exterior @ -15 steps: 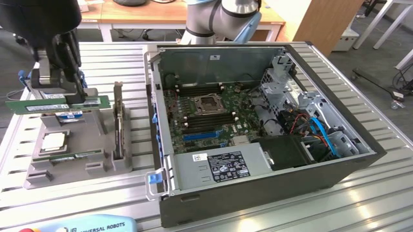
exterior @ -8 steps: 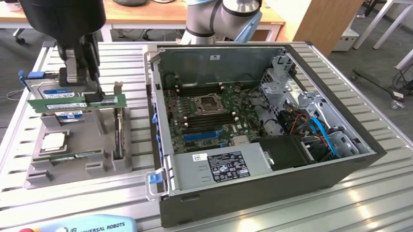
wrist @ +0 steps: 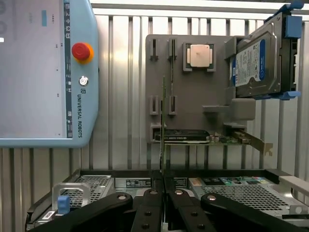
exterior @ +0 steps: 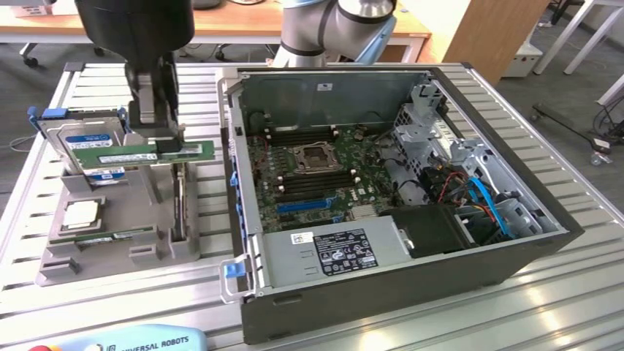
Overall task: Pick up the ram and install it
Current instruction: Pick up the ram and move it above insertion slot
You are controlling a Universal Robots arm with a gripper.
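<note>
We see an arm [exterior: 337, 29] of smooth silver-grey tube, its rounded joint closed by a pale blue cap. Its wrist housing [exterior: 131, 29] is a broad, matte black block, with darker grey metal stepping down beneath it. In the wrist view we see the gripper [wrist: 162, 180], black throughout: flat link bars [wrist: 96, 210] on either side taper inward to two narrow fingers [wrist: 150, 208], and a round, dull silver pivot screw [wrist: 118, 197] marks each bar. We can make out no lettering on it.
</note>
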